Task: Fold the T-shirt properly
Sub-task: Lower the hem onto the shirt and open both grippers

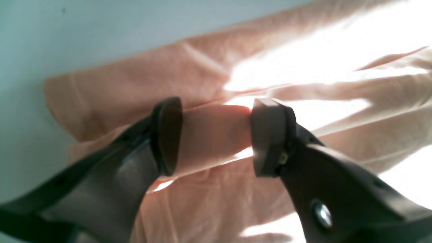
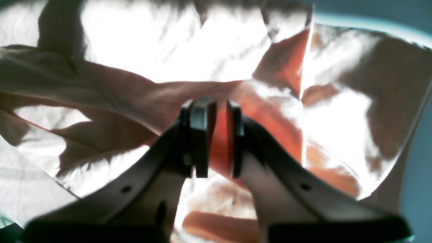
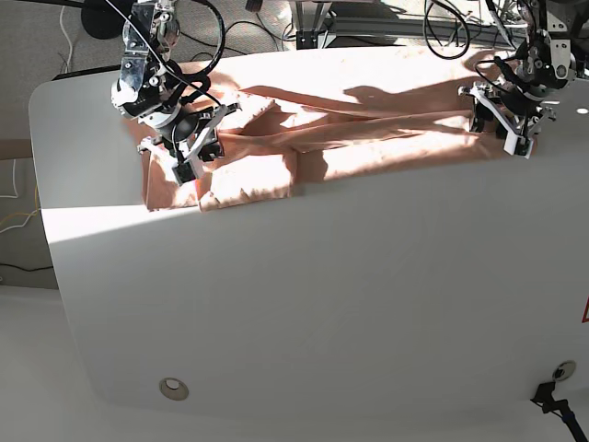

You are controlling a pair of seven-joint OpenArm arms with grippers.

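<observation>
- We see the left gripper [image 1: 216, 135] about half open, its two pads pressed against either side of a thick rolled fold of the T-shirt [image 1: 209, 135], so it has hold of the cloth.
- We see the right gripper [image 2: 217, 138] nearly closed, a thin fold of the same salmon cloth pinched between its pads.
- In the base view the left gripper [image 3: 504, 118] sits at 2 o'clock on the counter [image 3: 322, 304], the right gripper [image 3: 189, 152] at 10 o'clock.
- The T-shirt [image 3: 368, 129] stretches between them along the far edge of the counter, toward 12 o'clock, with creases running from one gripper to the other.
- Near the right gripper the cloth lies doubled into a squarish flap, its hem pointing toward 6 o'clock.
</observation>
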